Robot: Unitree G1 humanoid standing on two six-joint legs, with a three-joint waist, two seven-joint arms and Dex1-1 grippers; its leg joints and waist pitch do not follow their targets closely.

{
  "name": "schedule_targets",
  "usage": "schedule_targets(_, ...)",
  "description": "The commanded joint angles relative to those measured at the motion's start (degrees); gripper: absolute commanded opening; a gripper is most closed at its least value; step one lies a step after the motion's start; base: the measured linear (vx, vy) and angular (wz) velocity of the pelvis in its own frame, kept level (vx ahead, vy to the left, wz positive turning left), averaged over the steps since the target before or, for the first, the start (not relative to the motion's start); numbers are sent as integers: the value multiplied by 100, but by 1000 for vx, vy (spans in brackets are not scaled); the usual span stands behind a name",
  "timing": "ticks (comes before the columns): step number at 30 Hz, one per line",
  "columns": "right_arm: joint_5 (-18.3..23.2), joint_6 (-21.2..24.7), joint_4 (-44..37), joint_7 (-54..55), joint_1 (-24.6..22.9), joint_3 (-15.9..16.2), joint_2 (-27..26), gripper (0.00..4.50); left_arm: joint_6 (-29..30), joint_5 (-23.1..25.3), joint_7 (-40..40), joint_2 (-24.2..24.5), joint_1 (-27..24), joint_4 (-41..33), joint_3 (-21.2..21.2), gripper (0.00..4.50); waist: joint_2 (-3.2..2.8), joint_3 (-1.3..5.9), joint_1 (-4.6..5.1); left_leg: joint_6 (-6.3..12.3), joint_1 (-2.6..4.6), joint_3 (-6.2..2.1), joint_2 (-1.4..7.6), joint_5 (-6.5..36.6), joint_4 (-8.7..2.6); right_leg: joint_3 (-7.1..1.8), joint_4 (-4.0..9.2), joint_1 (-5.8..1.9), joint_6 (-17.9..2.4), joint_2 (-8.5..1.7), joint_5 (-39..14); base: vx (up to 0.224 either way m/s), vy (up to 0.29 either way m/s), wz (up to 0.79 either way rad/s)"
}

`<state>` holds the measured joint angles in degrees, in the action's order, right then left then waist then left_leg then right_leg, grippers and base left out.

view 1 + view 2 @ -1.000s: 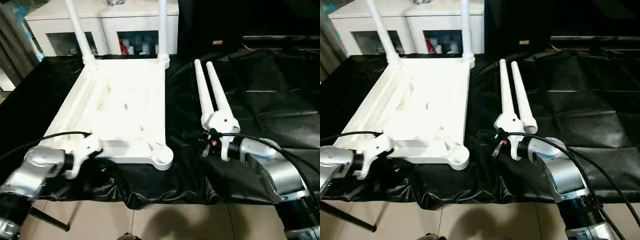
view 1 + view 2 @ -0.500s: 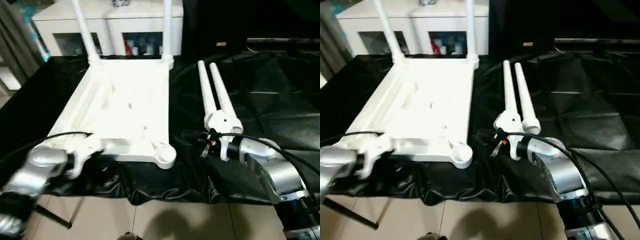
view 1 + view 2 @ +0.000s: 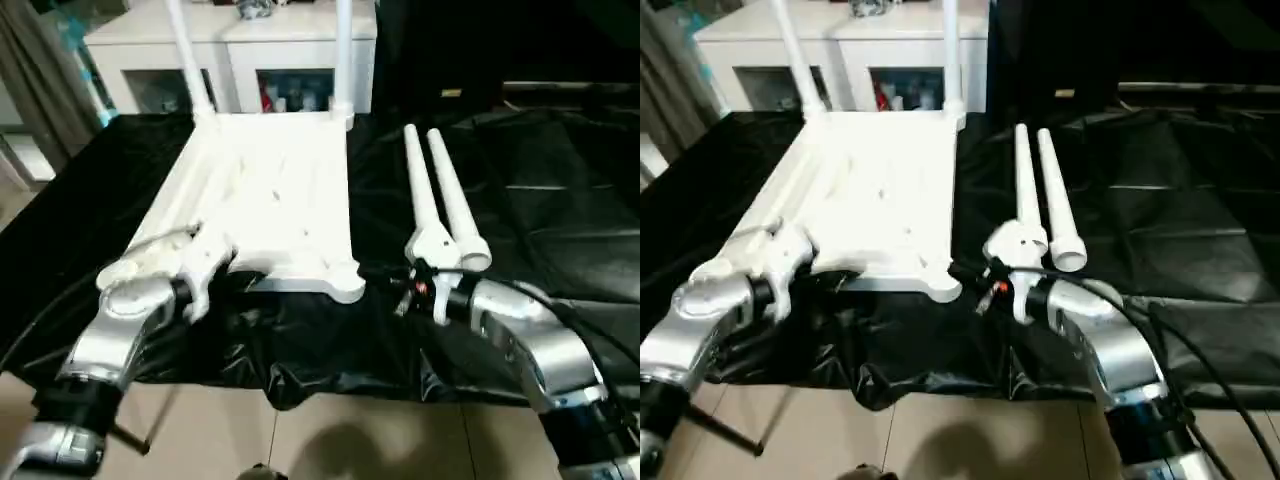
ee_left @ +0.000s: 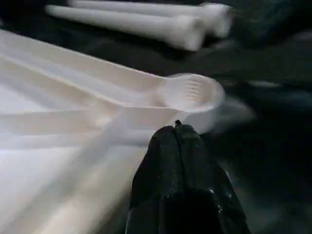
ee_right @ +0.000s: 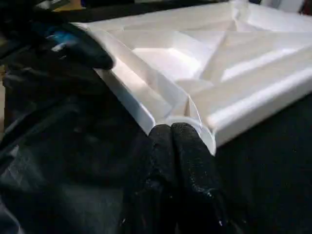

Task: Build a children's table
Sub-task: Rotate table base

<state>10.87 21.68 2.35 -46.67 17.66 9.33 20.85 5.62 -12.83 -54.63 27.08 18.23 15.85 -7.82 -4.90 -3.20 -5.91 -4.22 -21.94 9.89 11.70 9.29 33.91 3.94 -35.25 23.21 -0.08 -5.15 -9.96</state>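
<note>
Beyond my desk (image 3: 560, 200), draped in crinkled black sheeting, stands a white cabinet (image 3: 250, 50) with glass fronts and small coloured things behind them; a grey curtain (image 3: 45, 90) hangs at my left, and pale floor tiles (image 3: 330, 440) show below the near edge. The white tabletop (image 3: 270, 200) lies underside up on the sheeting, ribs showing, with two legs (image 3: 343, 50) standing upright in its far corner sockets. Two loose legs (image 3: 440, 200) lie side by side to its right, touching, flared ends toward me. The near right corner socket (image 4: 192, 92) is unfilled. My left gripper (image 4: 175, 129) is pressed together just beside the tabletop's near edge. My right gripper (image 5: 170, 129) is also pressed together, holding nothing, near that socket.
</note>
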Motion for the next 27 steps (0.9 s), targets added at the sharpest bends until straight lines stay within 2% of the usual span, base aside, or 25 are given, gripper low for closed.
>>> schedule_targets(1, 35, -45, -94, 11, 46, -40, -7, 3, 15, 25, 134, 66, -13, -88, -20, 0, 39, 393, -6, -14, 68, -55, 76, 1938, -427, -210, 519, -215, -726, -257, -2305, 0, 0, 0)
schedule_targets(2, 46, -63, -63, 67, 69, -88, -48, 3, -82, 114, 493, -58, 43, -61, 139, 0, 18, 392, -5, -9, 71, -54, 73, 1904, -420, -204, 518, -214, -729, -253, -2281, 0, 0, 0)
schedule_targets(4, 58, -71, -38, 133, 88, -142, -91, 3, -178, 173, 804, -174, 89, -54, 287, 0, 17, 399, -1, -16, 77, -51, 71, 1862, -404, -197, 517, -219, -753, -246, -2201, 0, 0, 0)
schedule_targets(5, 89, -43, -14, 299, 102, -245, -168, 3, -210, 145, 1162, -350, 110, -177, 492, 0, 27, 402, 1, -11, 67, -53, 66, 1802, -403, -188, 514, -235, -745, -243, -2157, 0, 0, 0)
schedule_targets(6, 104, -42, -2, 378, 107, -296, -208, 3, -195, 119, 1281, -414, 110, -246, 556, 0, 14, 410, 4, -18, 69, -54, 78, 1779, -405, -191, 502, -235, -759, -243, -2107, 0, 0, 0)
schedule_targets(7, 247, -7, 27, 900, 125, -639, -510, 3, -38, -58, 1884, -767, 59, -699, 861, 0, 15, 418, 11, -33, 73, -55, 92, 1739, -403, -189, 492, -237, -804, -248, -1996, 0, 0, 0)
schedule_targets(8, 332, 15, 28, 1170, 128, -821, -674, 3, 66, -149, 2156, -936, 15, -942, 989, 0, 26, 419, 19, -34, 64, -50, 94, 1692, -397, -187, 481, -237, -878, -245, -1870, 0, 0, 0)
schedule_targets(9, 332, 15, 28, 1170, 128, -821, -674, 3, 66, -149, 2156, -936, 15, -942, 989, 0, 22, 428, 13, -35, 68, -48, 96, 1678, -395, -186, 468, -233, -910, -248, -1832, 0, 0, 0)
schedule_targets(11, 411, 39, -191, 1755, -13, -1077, -1030, 3, 114, -134, 3000, -1429, -185, -1482, 1201, 0, 44, 418, 42, 26, 33, -49, 117, 1596, -406, -193, 455, -243, -919, -234, -1651, 0, 0, 0)
schedule_targets(12, 378, 59, -266, 1906, -66, -1101, -1102, 3, 84, -102, 3223, -1554, -246, -1599, 1236, 0, 52, 418, 36, 30, 30, -49, 101, 1593, -399, -175, 473, -249, -891, -236, -1690, 0, 0, 0)
schedule_targets(13, 174, -107, -368, 2193, -197, -1081, -1193, 3, 72, -82, 3559, -1766, -359, -1764, 1306, 0, 59, 428, 41, 44, 41, -38, 81, 1552, -386, -182, 480, -242, -819, -218, -1714, 0, 0, 0)
schedule_targets(14, -130, -311, -425, 2455, -315, -999, -1221, 3, 55, -40, 3797, -1916, -469, -1877, 1335, 0, 107, 423, 55, 53, 16, -29, 73, 1448, -385, -186, 484, -254, -729, -212, -1705, 0, 0, 0)
schedule_targets(15, -130, -311, -425, 2455, -315, -999, -1221, 3, 55, -40, 3797, -1916, -469, -1877, 1335, 0, 90, 426, 46, 26, 8, -30, 82, 1389, -380, -188, 482, -245, -691, -217, -1678, 0, 0, 0)
schedule_targets(16, -310, -470, -444, 2603, -419, -944, -1248, 3, 65, 41, 3932, -1994, -582, -1936, 1323, 0, 97, 433, 64, 32, 18, -23, 58, 1406, -379, -192, 506, -234, -602, -201, -1734, 0, 0, 0)
schedule_targets(17, -514, -621, -447, 2724, -533, -857, -1276, 3, 65, 263, 4003, -2031, -754, -1975, 1251, 0, 138, 425, 72, 35, 9, -19, 50, 1435, -383, -189, 516, -237, -565, -190, -1796, 0, 0, 0)
schedule_targets(18, -530, -631, -446, 2732, -540, -850, -1277, 3, 62, 279, 4004, -2031, -765, -1975, 1245, 0, 126, 434, 67, 37, 7, -27, 55, 1421, -383, -190, 511, -242, -530, -197, -1799, 0, 0, 0)
schedule_targets(19, -670, -723, -417, 2868, -566, -818, -1296, 3, 76, 356, 4030, -2035, -830, -1979, 1226, 0, 146, 410, 88, 42, -3, -23, 51, 1464, -395, -191, 537, -231, -452, -190, -1926, 0, 0, 0)
schedule_targets(20, -725, -736, -379, 2931, -569, -800, -1315, 3, 107, 386, 4060, -2039, -868, -1984, 1222, 0, 130, 414, 87, 36, 20, -25, 49, 1528, -396, -193, 547, -218, -402, -197, -2066, 0, 0, 0)
schedule_targets(21, -723, -618, -328, 2945, -547, -758, -1313, 3, 152, 410, 4111, -2051, -897, -2038, 1208, 0, 159, 410, 98, 41, 14, -26, 48, 1541, -401, -193, 548, -222, -385, -193, -2092, 0, 0, 0)
schedule_targets(22, -701, -517, -295, 2938, -528, -732, -1309, 3, 188, 422, 4148, -2058, -913, -2081, 1196, 0, 127, 405, 86, 40, 33, -33, 53, 1602, -407, -196, 554, -207, -371, -194, -2170, 0, 0, 0)
schedule_targets(24, -701, -517, -295, 2938, -528, -732, -1309, 3, 188, 422, 4148, -2058, -913, -2081, 1196, 0, 119, 389, 95, 32, 35, -38, 60, 1724, -419, -197, 570, -194, -367, -191, -2224, 0, 0, 0)
schedule_targets(27, -701, -517, -295, 2938, -528, -732, -1309, 3, 188, 422, 4148, -2058, -913, -2081, 1196, 0, 131, 385, 96, 14, 42, -38, 52, 1828, -423, -199, 585, -186, -313, -191, -2309, 0, 0, 0)
